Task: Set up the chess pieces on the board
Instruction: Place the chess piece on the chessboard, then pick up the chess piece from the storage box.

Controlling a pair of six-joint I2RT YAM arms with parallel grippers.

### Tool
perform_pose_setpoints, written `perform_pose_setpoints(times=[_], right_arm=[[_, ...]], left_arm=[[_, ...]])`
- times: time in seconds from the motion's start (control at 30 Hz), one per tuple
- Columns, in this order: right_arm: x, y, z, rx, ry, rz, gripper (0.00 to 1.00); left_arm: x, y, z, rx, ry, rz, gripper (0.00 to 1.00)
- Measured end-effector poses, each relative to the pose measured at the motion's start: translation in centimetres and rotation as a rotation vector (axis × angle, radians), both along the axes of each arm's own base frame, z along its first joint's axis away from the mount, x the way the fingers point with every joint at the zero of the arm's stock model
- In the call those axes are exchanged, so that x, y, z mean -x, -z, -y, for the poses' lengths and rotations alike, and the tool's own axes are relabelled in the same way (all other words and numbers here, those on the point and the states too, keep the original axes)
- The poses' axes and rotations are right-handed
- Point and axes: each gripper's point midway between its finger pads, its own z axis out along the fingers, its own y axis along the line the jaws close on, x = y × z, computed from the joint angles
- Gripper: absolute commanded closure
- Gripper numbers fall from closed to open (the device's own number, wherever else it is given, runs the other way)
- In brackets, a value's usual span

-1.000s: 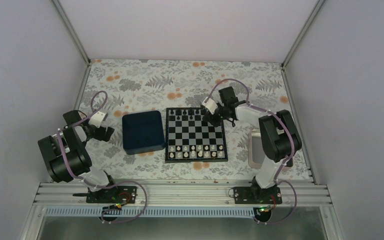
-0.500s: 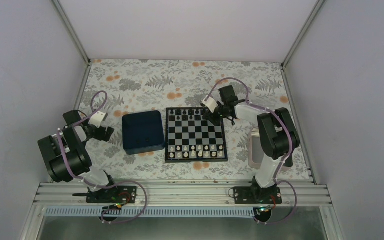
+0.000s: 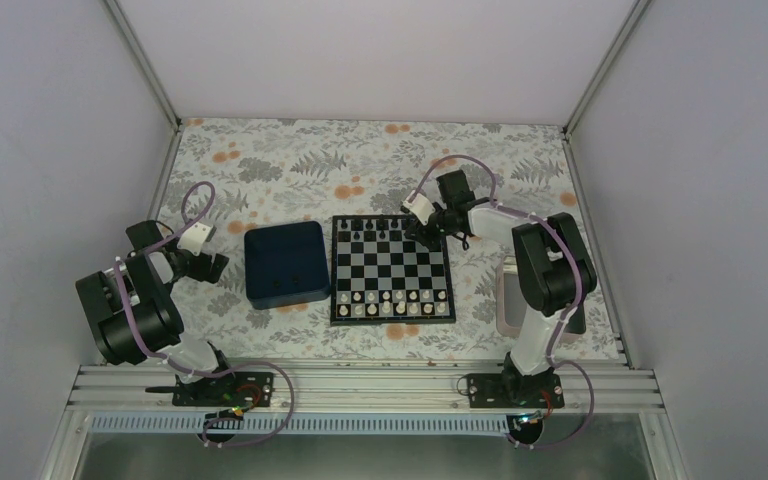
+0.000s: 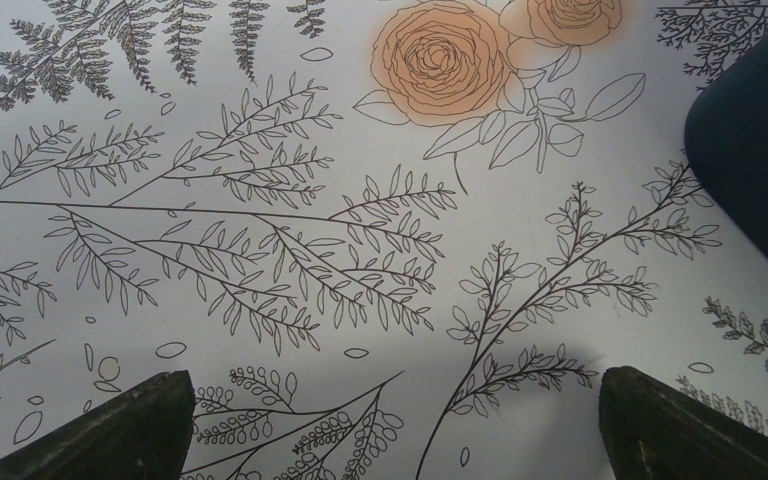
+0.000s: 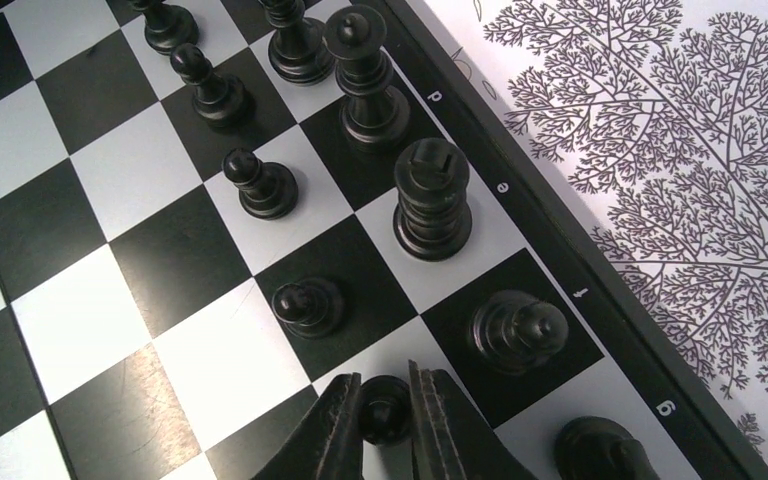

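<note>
Right wrist shows a black pawn (image 5: pixel 384 406) pinched inside the right hand (image 5: pixel 385 428), over the board (image 5: pixel 80 300).

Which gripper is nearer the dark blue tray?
Left. The left gripper sits just left of the dark blue tray; the right gripper holds a black piece over the board, beyond the tray's other side.

— What is the desk (image 3: pixel 290 165) showing?
— It is wearing white, with grey ferns and orange roses.
— And mid-frame?
— The board (image 3: pixel 391 268) is showing black and silver-grey checks; the chess pieces (image 5: pixel 430 200) are black and white, and the tray (image 3: pixel 284 263) left of it is looking dark blue.
</note>
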Motion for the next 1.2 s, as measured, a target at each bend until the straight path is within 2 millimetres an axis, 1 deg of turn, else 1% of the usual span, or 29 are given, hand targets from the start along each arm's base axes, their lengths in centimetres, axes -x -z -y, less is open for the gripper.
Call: perform_pose_setpoints(times=[0.2,0.3,0.4,0.47,0.6,0.7,0.77,0.8,0.87,0.93,0.97,1.0,1.03,1.1,1.13,1.17,1.2], right_arm=[[0.0,-0.1,0.0,0.001,-0.002,-0.001,0.76],[0.2,-0.3,0.1,0.005,-0.004,-0.005,0.74],[0.3,-1.1,0.1,0.004,-0.005,-0.002,0.71],[0.2,-2.2,0.1,-0.002,-0.004,0.013,0.68],[-0.3,-5.5,-0.2,-0.022,-0.005,0.065,0.64],[-0.9,-8.7,-1.0,-0.043,-0.015,0.114,0.59],[-1.3,-10.9,-2.1,-0.054,-0.035,0.148,0.55],[-1.4,-12.1,-2.9,-0.058,-0.052,0.167,0.53],[-0.8,-14.7,-5.7,-0.074,-0.112,0.207,0.50],[0.2,-16.9,-9.1,-0.094,-0.184,0.239,0.49],[0.9,-18.0,-11.4,-0.109,-0.231,0.256,0.48],[1.7,-18.5,-13.4,-0.121,-0.274,0.265,0.48],[2.5,-18.8,-15.4,-0.130,-0.316,0.269,0.48],[3.9,-18.4,-18.4,-0.134,-0.381,0.264,0.48],[4.7,-17.5,-20.0,-0.131,-0.419,0.254,0.48],[5.3,-16.5,-21.1,-0.124,-0.446,0.240,0.48],[6.1,-15.0,-22.3,-0.108,-0.475,0.215,0.48]], left_arm=[[0.0,0.0,0.0,0.000,0.000,0.000,0.00],[0.0,0.0,0.0,0.000,0.000,0.000,0.00],[0.0,0.0,0.0,0.000,0.000,0.000,0.00],[0.0,0.0,0.0,0.000,0.000,0.000,0.00],[0.0,0.0,0.0,0.000,0.000,0.000,0.00],[0.0,0.0,0.0,0.000,0.000,0.000,0.00],[0.0,0.0,0.0,0.000,0.000,0.000,0.00],[0.0,0.0,0.0,-0.001,0.000,0.001,0.00],[0.1,-0.1,0.0,-0.002,0.000,-0.001,0.00],[0.1,-0.1,0.0,-0.003,-0.002,-0.003,0.00],[0.1,-0.1,0.0,-0.004,-0.002,-0.003,0.00],[0.1,-0.1,0.0,-0.003,-0.002,-0.003,0.00],[0.1,-0.1,0.0,-0.004,-0.002,-0.004,0.00],[0.1,-0.1,0.0,-0.003,-0.002,-0.004,0.00],[0.1,-0.1,0.0,-0.003,-0.002,-0.004,0.00],[0.1,-0.1,0.0,-0.003,-0.002,-0.004,0.00],[0.1,-0.1,0.0,-0.003,-0.002,-0.004,0.00]])
